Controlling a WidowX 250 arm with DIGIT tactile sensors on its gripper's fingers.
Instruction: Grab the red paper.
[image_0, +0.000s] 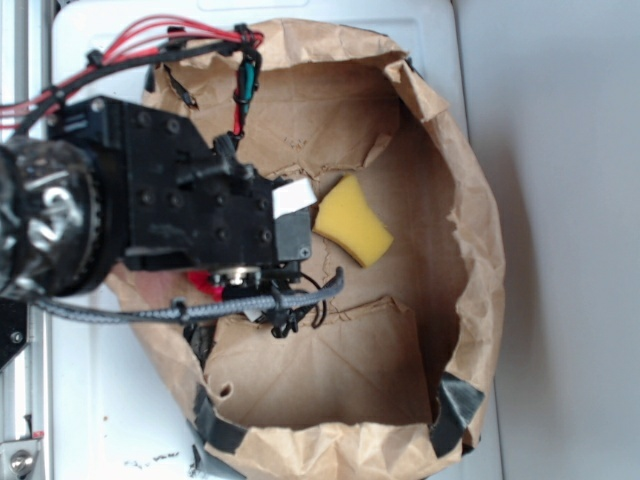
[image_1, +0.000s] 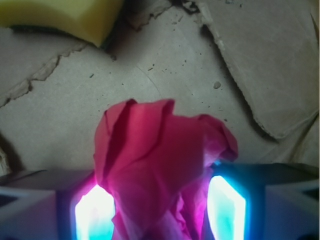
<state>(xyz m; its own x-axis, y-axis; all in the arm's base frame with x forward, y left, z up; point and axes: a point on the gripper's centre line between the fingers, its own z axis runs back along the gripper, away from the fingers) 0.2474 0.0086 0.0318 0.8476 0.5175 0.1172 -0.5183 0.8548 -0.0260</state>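
Closest to the wrist lens, the gripper (image_1: 160, 205) shows as two glowing fingers (image_1: 95, 215) at the bottom of the frame, one at left and one at right, with the red paper (image_1: 160, 170) filling the gap between them. The jaws stand apart about as wide as the wad, and each inner face appears to touch or nearly touch the crumpled folds. Whether they are pressing on it or only bracketing it cannot be told from these views.

The relation that matters: the paper sits directly between the fingers, not off to either side, and rises ahead of them in a tall, folded peak. Its bulk runs from the jaws toward the floor of the brown paper bag (image_1: 240, 75), so the wad looks centred for a squeeze and, by my judgement, needs no sideways correction.

In the exterior view the black arm hides most of this; only a sliver of red (image_0: 203, 283) shows beneath the wrist, low on the left side of the bag's interior. The yellow sponge (image_0: 353, 221) lies beyond, apart from the paper and clear of the fingers.
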